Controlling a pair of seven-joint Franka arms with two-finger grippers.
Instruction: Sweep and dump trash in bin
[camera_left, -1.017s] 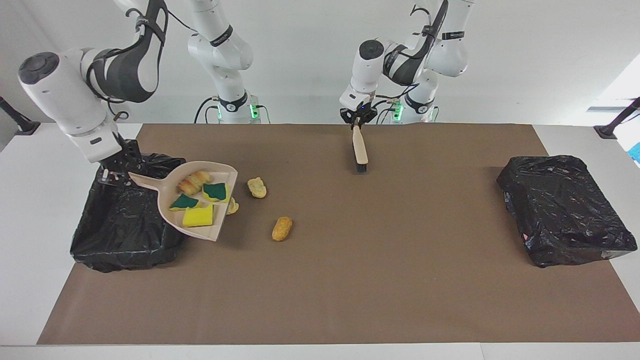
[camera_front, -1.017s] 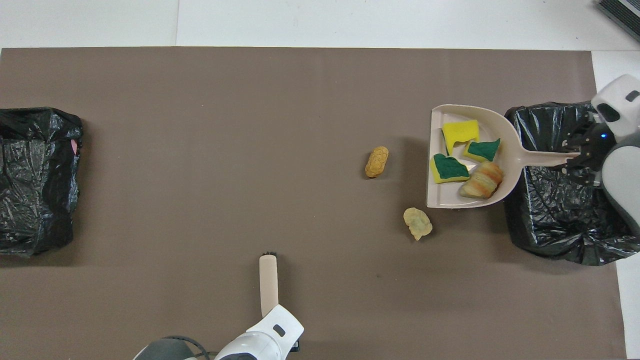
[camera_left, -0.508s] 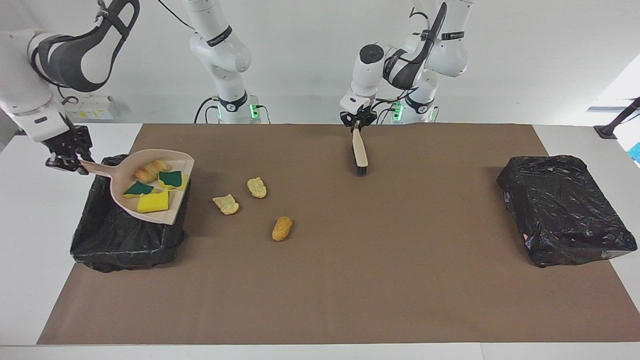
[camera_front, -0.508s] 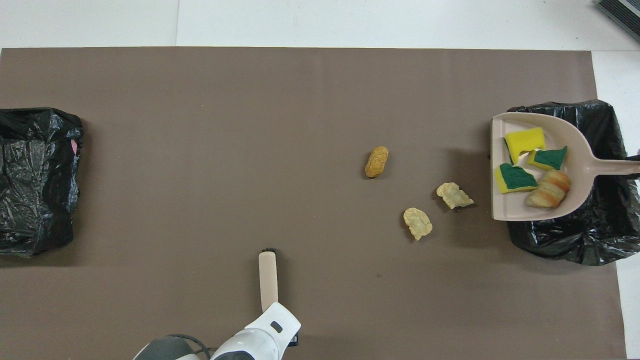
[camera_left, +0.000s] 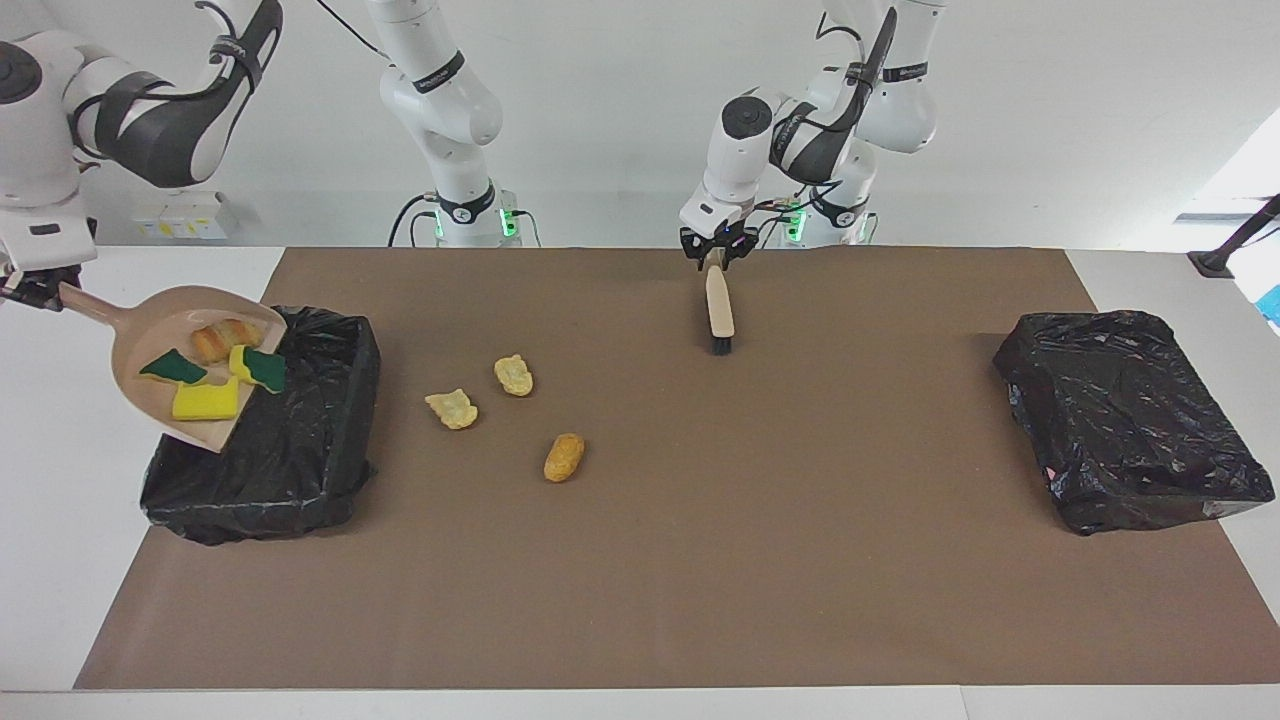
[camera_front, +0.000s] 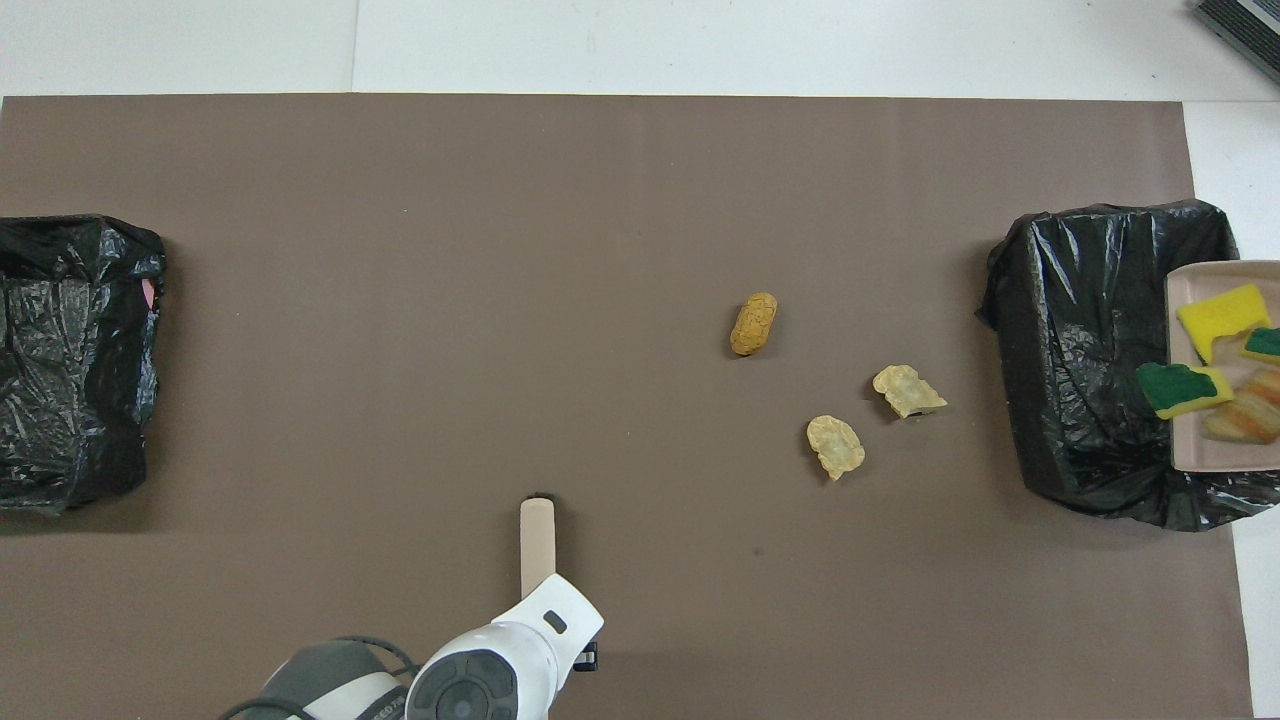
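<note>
At the right arm's end of the table, the right gripper (camera_left: 38, 288) is clamped shut on the handle of the beige dustpan (camera_left: 140, 335). It holds the pan raised and tilted over the black-lined bin (camera_left: 300, 430). Four pieces of trash ride in the pan: three yellow sponge chunks (camera_left: 205, 402) with green faces and one golden bread lump (camera_left: 222, 338). From overhead, one sponge chunk overhangs the pan's lip above the liner.

This load looks light and soft. The sponges should slide off with a steeper tilt, though their rough faces may drag on the plastic, so a shake may be needed. The handle end is the right place to hold the pan, since it leaves the lip clear to pour.

Nearer the middle, three tan pieces (camera_left: 514, 375) lie loose on the brown mat (camera_left: 750, 560), well apart from the bin and not yet swept. They look dry, light and crumbly. I judge they are better pushed with bristles than pinched.

Next comes the hand brush (camera_left: 718, 310), bristles down on the mat, with the left gripper (camera_left: 714, 252) at the top of its handle. Whether that gripper has the handle clamped or released I cannot tell.

At the left arm's end sits a second bin (camera_left: 1130, 420), lined in black plastic.
</note>
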